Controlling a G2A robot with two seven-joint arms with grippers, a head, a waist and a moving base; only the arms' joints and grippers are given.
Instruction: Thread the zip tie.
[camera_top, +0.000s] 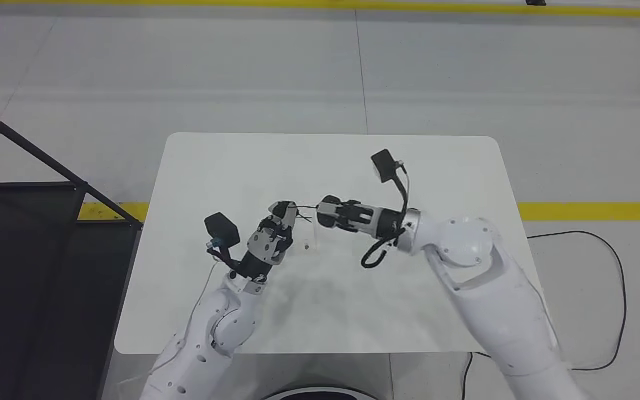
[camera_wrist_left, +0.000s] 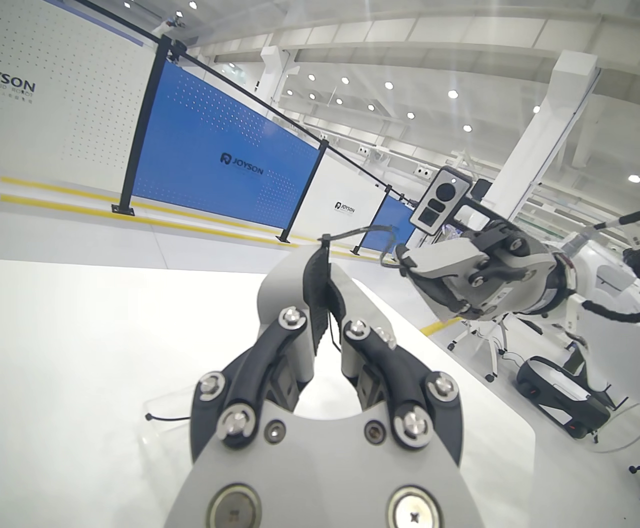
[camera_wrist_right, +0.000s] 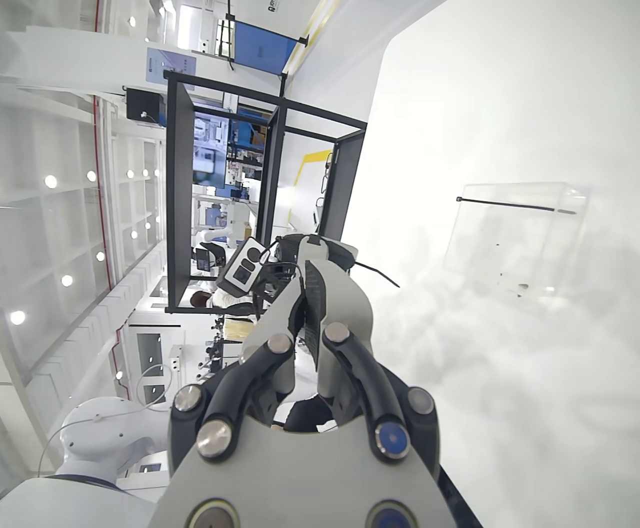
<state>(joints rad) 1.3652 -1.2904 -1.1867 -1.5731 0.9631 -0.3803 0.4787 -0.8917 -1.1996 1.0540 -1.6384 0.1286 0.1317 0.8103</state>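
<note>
A thin black zip tie bows in the air between my two grippers above the middle of the white table. My left gripper is shut on its head end, and the head pokes out past the fingertips while strap hangs down between the fingers. My right gripper faces it tip to tip and is shut on the other end of the strap. In the right wrist view my right gripper is closed, with the left gripper just beyond it and a black tail sticking out sideways. In the top view the left gripper and the right gripper nearly touch.
A clear plastic box lies on the table close to the grippers with a spare black zip tie in it. That spare tie also lies low beside my left gripper. A black fence frame stands off the table's left side.
</note>
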